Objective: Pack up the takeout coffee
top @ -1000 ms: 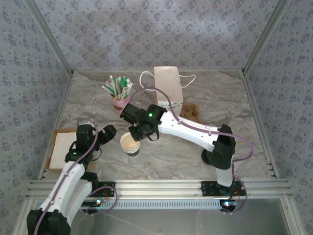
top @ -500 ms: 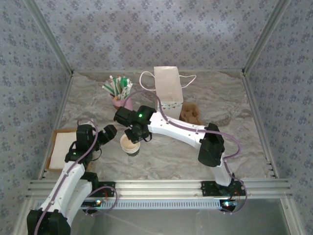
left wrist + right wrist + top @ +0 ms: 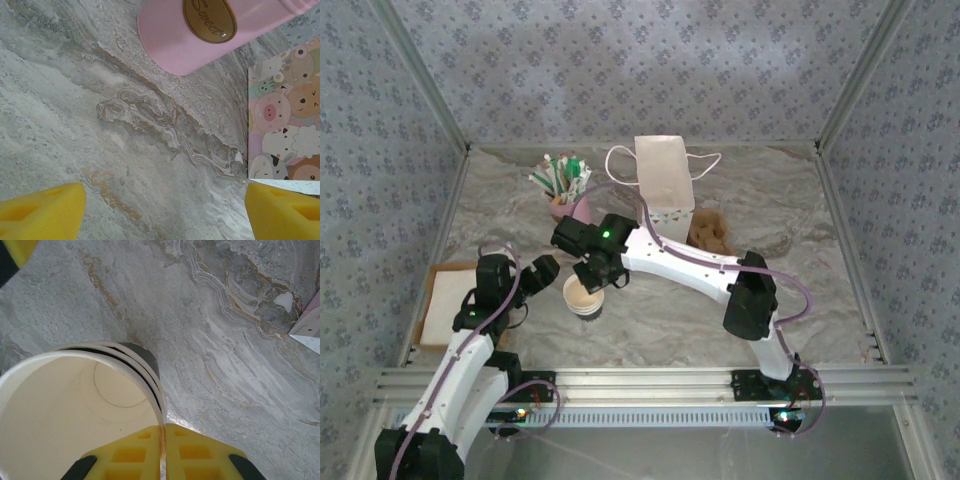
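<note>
The takeout coffee cup (image 3: 582, 298) stands upright and lidless on the marble table, left of centre. In the right wrist view its cream inside (image 3: 75, 415) is bare, with a second rim nested just outside the first. My right gripper (image 3: 596, 277) is shut on the cup's far rim: one yellow finger (image 3: 127, 457) sits inside the wall and the other outside, so my right gripper (image 3: 163, 452) pinches the paper. My left gripper (image 3: 538, 273) hovers open just left of the cup, and my left gripper (image 3: 162, 215) has bare marble between its fingers. The black lid is out of view.
A pink cup of straws and sticks (image 3: 567, 205) (image 3: 200, 35) stands behind the cup. A white paper bag (image 3: 665, 185) with a cartoon-animal base (image 3: 285, 125) stands at the back centre, with the brown carrier (image 3: 710, 232) to its right. A shallow tray (image 3: 445, 300) lies at the left edge.
My right gripper has shifted left and settled onto the cup's rim; the cup has nudged slightly left. The left arm has not moved.
</note>
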You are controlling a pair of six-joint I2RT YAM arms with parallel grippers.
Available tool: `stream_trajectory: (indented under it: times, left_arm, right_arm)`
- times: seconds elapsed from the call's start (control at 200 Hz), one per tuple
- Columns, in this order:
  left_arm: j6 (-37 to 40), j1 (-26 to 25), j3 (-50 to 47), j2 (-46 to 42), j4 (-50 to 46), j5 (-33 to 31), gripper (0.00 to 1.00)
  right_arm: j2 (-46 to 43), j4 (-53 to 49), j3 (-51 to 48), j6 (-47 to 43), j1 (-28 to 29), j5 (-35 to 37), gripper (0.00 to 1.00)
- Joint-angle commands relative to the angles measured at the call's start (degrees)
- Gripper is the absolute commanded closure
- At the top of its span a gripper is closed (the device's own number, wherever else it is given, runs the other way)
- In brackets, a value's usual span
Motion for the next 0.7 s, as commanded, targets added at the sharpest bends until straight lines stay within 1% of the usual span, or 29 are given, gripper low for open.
stream_trajectory:
  times: [0.0,0.165,0.405,0.695]
  left_arm:
    - [1.2,-0.4,0.7,-0.8,1.0,1.1,0.17]
    - [1.3,-0.5,0.7,-0.8,1.0,1.0,0.17]
    - [1.2,-0.4,0.6,-0.9,1.2,1.0,0.17]
    - [1.2,-0.4,0.6,-0.9,1.3,0.9,0.17]
  right_arm:
    - [1.2,-2.0,1.5,0.4,0.2,-0.7,0.91]
    - [0.7,-1.1,1.2,0.8,-0.2,-0.5,0.96]
    - [-1.1,1.5,0.5,1.2,-1.4,-1.6,1.0]
    - [-1.4,2.6,1.6,1.3,-2.6,-2.1,1.0]
